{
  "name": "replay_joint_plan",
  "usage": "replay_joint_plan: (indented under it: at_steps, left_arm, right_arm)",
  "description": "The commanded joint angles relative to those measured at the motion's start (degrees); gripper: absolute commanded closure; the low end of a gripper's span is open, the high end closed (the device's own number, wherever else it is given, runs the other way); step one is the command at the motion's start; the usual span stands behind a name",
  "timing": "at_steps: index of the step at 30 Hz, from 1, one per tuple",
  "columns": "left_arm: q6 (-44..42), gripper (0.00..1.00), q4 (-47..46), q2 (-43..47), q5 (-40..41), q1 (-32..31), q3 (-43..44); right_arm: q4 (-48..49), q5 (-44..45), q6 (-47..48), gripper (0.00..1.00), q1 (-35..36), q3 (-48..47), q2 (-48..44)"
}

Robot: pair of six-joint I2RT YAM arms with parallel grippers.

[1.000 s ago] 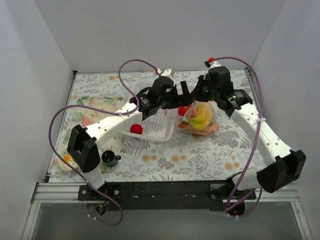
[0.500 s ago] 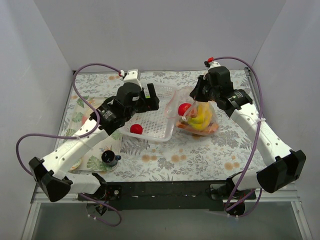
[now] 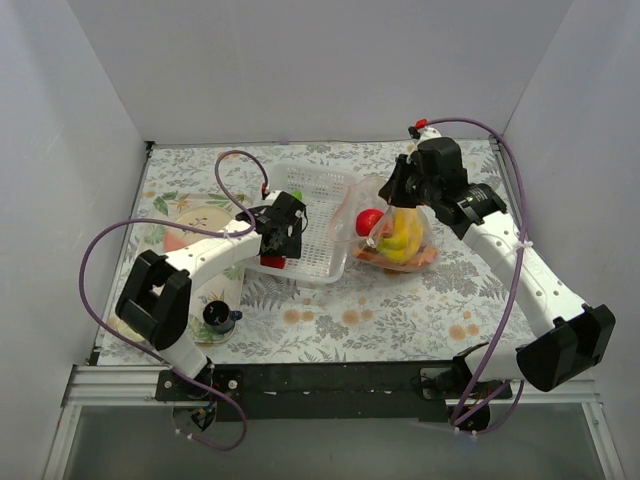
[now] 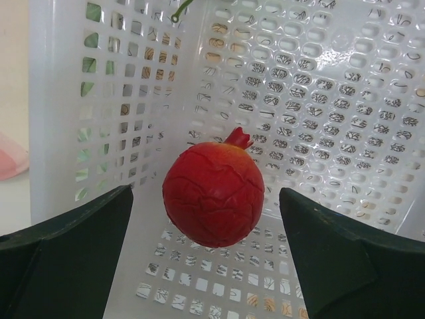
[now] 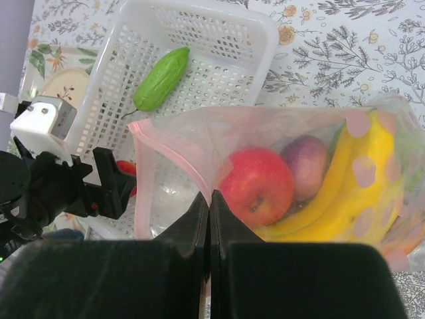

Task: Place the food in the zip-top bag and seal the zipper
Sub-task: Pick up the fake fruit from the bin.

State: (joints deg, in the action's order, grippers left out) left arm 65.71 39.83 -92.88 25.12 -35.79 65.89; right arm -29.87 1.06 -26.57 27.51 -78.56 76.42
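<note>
Wide jaws round a red fruit in the basket; shut jaws on the bag's mouth.

At left, left gripper [image 4: 206, 192] low inside the white slotted basket [image 3: 318, 173], jaws spread wide either side of the small red fruit [image 4: 214, 197] with a little crown, clear of both fingers; toward the basket's far end, green cucumber [image 5: 159, 80] lying on the slotted floor; just right of the basket, zip-top bag [image 3: 424, 231], mouth toward the basket; inside, red apple [image 5: 257, 186], purple onion [image 5: 305, 165] behind, yellow banana bunch [image 5: 362, 199] at right; right gripper [image 5: 209, 199] pinched tight on the pink zipper [image 5: 169, 145] at the mouth edge.
</note>
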Motion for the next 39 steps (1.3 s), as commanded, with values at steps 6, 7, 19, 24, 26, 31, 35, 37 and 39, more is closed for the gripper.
replay_joint_plan:
  at_steps: [6,7,19,24,26,31,35,37,39]
  left_arm:
    - [0.12,0.16,-3.35,-2.92,0.02,-0.16,0.03]
    - [0.12,0.18,-3.79,-3.44,-0.34,-0.16,-0.23]
    - [0.38,0.47,-7.31,-4.77,-3.41,-0.16,-1.91]
    - [-0.06,0.64,-6.35,-0.21,-6.31,-0.16,2.22]
    - [-0.23,0.64,-4.86,1.81,-7.37,-0.16,6.61]
    - [0.55,0.66,-3.36,8.93,-14.03,-0.42,13.73]
    - [3.8,0.66,-4.41,11.4,-17.3,-3.31,16.37]
    - [5.3,0.67,-5.11,11.93,-16.86,-4.63,17.43]
    - [6.53,0.67,-7.48,12.2,-18.79,-5.6,17.17]
  right_arm:
    - [3.59,-0.62,0.73,0.99,0.27,0.69,-1.89]
    - [3.59,-0.62,0.73,0.99,0.27,0.43,-1.54]
    - [3.15,-0.62,0.81,0.99,0.18,0.08,-1.28]
    - [2.54,-0.45,1.08,0.99,0.18,-0.45,-1.28]
    - [2.36,-0.18,1.08,0.99,0.27,-0.71,-1.1]
    - [2.09,0.08,1.17,0.99,0.27,-1.5,-0.49]
    - [2.71,-0.36,0.46,0.99,0.35,-1.33,-0.31]
    - [2.36,-0.27,0.46,0.99,0.44,-1.76,0.22]
    - [1.83,-0.09,0.38,0.99,0.62,-2.56,0.48]
